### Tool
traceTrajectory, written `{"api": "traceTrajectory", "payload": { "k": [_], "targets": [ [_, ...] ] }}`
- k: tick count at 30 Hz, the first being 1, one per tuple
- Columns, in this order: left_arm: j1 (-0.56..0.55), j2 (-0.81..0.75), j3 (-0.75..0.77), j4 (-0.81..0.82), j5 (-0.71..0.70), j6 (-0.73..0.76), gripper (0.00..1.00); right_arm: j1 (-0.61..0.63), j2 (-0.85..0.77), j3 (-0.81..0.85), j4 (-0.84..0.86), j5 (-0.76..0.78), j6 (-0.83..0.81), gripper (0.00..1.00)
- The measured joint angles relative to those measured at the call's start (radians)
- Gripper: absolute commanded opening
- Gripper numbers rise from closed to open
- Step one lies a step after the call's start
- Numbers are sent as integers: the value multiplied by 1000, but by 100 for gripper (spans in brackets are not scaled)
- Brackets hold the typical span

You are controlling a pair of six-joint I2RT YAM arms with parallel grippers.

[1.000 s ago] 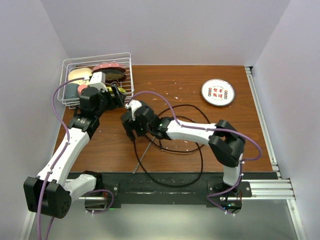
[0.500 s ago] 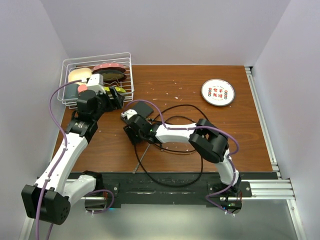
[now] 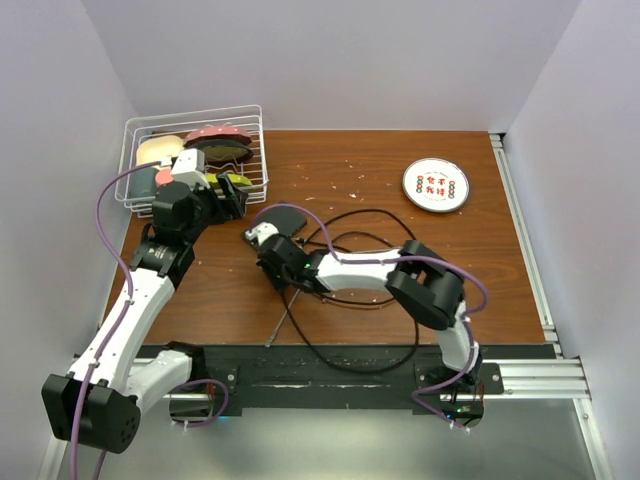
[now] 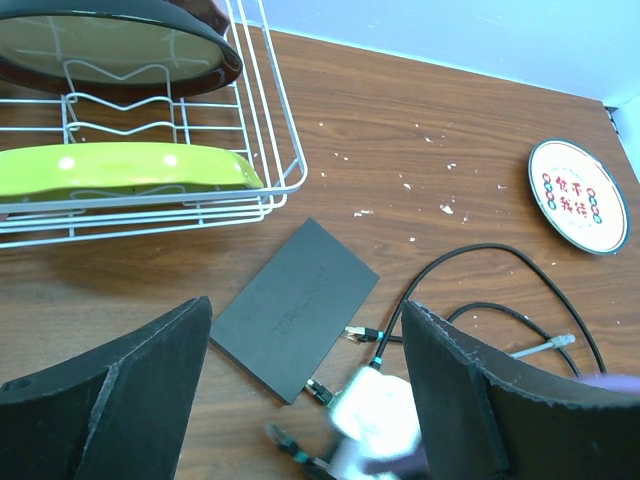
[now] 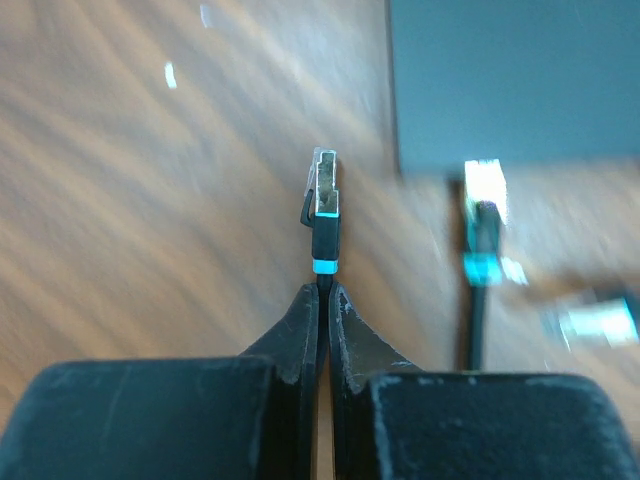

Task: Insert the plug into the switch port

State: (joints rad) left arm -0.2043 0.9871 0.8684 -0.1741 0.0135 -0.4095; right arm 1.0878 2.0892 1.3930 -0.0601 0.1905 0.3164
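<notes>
The plug (image 5: 324,205), clear-tipped with a teal band, sticks out just ahead of my right gripper (image 5: 324,290), which is shut on its black cable right behind it. The plug hangs over bare wood, in front of the matte-black switch box (image 5: 510,80). In the left wrist view the box (image 4: 295,305) lies flat with two other plugs (image 4: 362,333) at its near long edge, where the switch port faces; the sockets themselves do not show. My left gripper (image 4: 307,305) hovers open above the box, holding nothing. From above, the right gripper (image 3: 272,268) sits just in front of the box (image 3: 283,218).
A white wire dish rack (image 3: 195,160) with plates stands at the back left, close to the left arm. A round white disc (image 3: 436,185) with red marks lies at the back right. Black cable loops (image 3: 360,300) spread over the middle and front of the table.
My right gripper has gone from open to shut on the cable behind the plug, and its arm has lowered and is still moving by the box. The left arm has barely moved.
</notes>
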Motion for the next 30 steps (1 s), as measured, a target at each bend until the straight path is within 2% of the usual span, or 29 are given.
{"api": "traceTrajectory", "payload": {
  "k": [4, 8, 12, 17, 25, 30],
  "targets": [
    [0, 0, -5, 2, 0, 0, 82, 0, -179, -135, -27, -3, -27, 0],
    [0, 12, -10, 2, -1, 0, 82, -4, -450, -220, -55, 34, -51, 0],
    [0, 22, -27, 9, 2, 0, 83, -23, -780, -224, -68, 134, -91, 0],
    [0, 51, -37, 35, 29, -2, 83, -43, -1085, -147, -103, 313, -171, 0],
    [0, 110, -41, 80, 88, -17, 83, -43, -1299, 42, -141, 610, -354, 0],
    [0, 151, -58, 164, 185, -21, 83, -43, -1302, 245, -140, 729, -456, 0]
  ]
}}
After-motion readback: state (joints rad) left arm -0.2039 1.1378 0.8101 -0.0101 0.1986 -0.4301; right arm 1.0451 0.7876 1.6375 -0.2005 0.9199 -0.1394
